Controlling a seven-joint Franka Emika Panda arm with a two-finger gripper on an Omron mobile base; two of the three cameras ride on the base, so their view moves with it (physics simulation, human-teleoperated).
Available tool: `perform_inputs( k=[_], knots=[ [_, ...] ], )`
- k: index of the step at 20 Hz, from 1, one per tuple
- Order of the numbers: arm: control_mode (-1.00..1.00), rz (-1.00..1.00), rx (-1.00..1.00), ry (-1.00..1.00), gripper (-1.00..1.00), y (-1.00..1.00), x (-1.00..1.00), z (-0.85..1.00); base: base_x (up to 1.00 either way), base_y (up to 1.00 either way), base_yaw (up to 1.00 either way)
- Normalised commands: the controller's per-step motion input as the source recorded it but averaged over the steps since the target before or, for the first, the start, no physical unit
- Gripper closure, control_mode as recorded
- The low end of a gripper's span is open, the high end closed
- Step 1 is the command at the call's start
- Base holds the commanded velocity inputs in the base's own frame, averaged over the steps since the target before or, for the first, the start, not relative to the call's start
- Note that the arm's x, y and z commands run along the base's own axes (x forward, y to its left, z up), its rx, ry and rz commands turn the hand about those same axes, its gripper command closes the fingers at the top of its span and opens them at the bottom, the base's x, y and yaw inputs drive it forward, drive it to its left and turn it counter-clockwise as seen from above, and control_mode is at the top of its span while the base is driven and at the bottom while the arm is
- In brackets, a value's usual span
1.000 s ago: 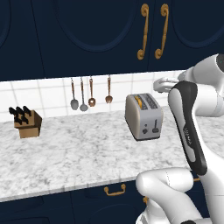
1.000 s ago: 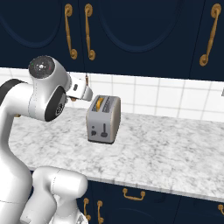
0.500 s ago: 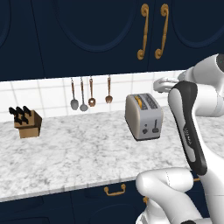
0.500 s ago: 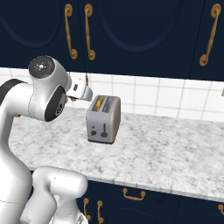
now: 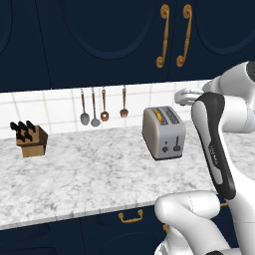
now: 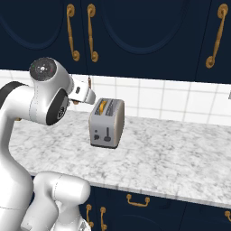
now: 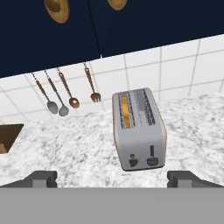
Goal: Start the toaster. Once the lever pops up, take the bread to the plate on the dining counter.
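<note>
The small boxy silver-grey two-slot toaster (image 7: 138, 131) is seen standing on the white-grey marbled wall counter (image 7: 78, 144), ahead of the two-finger pincer (image 7: 113, 177) and well apart from it. The pincer is spread fully wide, with nothing held between its dark finger tips (image 7: 43, 177). A golden-tan slice of bread (image 7: 125, 112) is shown sunk in the left slot, and the small dark lever (image 7: 152, 153) is found beside a round knob (image 7: 133, 160) on the end panel. In the left base view a wooden knife block (image 5: 31, 140) is shown at far left, and hanging copper-handled utensils (image 5: 103, 106) are seen on the tiles.
</note>
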Motion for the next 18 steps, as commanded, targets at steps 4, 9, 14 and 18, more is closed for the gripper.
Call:
perform_inputs(
  k=[4,9,14,18],
  knots=[
    [-1.00,0.00,0.00,0.00,-1.00,0.00,0.00,0.00,0.00,0.00,0.00],
    [-1.00,0.00,0.00,0.00,-1.00,0.00,0.00,0.00,0.00,0.00,0.00],
    [-1.00,0.00,0.00,0.00,-1.00,0.00,0.00,0.00,0.00,0.00,0.00],
    [-1.00,0.00,0.00,0.00,-1.00,0.00,0.00,0.00,0.00,0.00,0.00]
  ],
)
